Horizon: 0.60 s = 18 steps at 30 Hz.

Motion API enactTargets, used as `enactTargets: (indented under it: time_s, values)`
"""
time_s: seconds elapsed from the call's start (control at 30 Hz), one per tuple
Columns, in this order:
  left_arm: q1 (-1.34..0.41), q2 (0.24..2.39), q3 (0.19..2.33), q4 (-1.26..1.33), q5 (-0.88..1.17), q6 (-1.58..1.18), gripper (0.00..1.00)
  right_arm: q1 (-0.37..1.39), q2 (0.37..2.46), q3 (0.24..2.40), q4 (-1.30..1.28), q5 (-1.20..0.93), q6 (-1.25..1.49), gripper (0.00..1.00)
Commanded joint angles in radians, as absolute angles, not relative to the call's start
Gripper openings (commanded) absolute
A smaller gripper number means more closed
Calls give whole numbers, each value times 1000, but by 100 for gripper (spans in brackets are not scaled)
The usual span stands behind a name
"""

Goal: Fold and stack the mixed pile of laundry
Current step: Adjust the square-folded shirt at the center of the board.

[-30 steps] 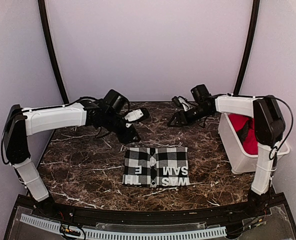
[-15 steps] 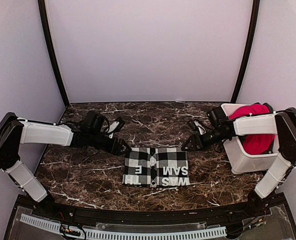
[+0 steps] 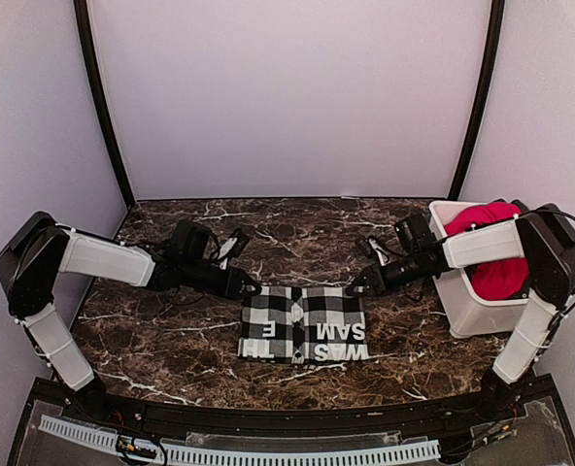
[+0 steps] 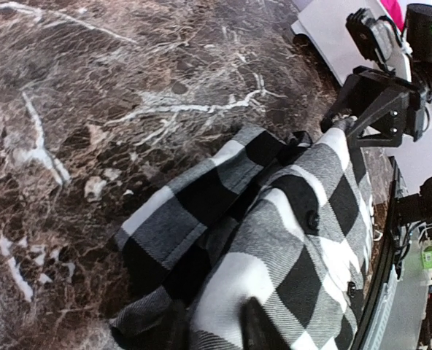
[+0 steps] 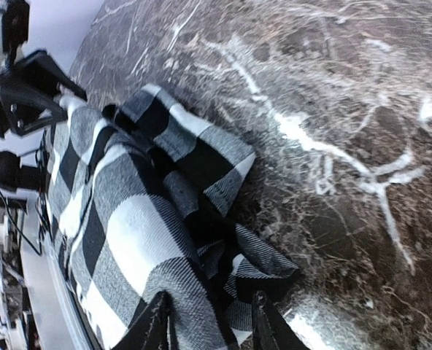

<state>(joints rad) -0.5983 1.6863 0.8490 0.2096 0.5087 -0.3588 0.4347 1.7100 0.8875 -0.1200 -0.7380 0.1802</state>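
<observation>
Lower now, my left pincer [image 3: 247,288] and right pincer [image 3: 355,286] pinch the shirt [image 3: 304,326] by its far corners. Its length runs left-right.

The bench [image 3: 171,330] looks like dark brown marble, polished smooth, with white veins and a faint sheen. The checked garment [image 3: 303,324] is woven cloth, matt and a little fuzzy, like flannel. The red garment [image 3: 496,277] is soft, matt fabric as well. The bin [image 3: 462,311] is smooth white plastic. The left arm [image 3: 103,260] and right arm [image 3: 477,245] have smooth white plastic shells. The left end effector [image 3: 247,288] and right end effector [image 3: 357,284] look like matt black plastic.
</observation>
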Motion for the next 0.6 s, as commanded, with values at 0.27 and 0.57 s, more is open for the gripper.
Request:
enactTargets:
  time_s: [0.27, 0.57]
  values:
    - [-579, 1557, 761, -21, 497, -369, 0, 669, 1645, 782, -128, -698, 283, 0]
    - [-624, 1338, 749, -184, 338, -340, 43, 751, 1498, 745, -278, -711, 329, 55]
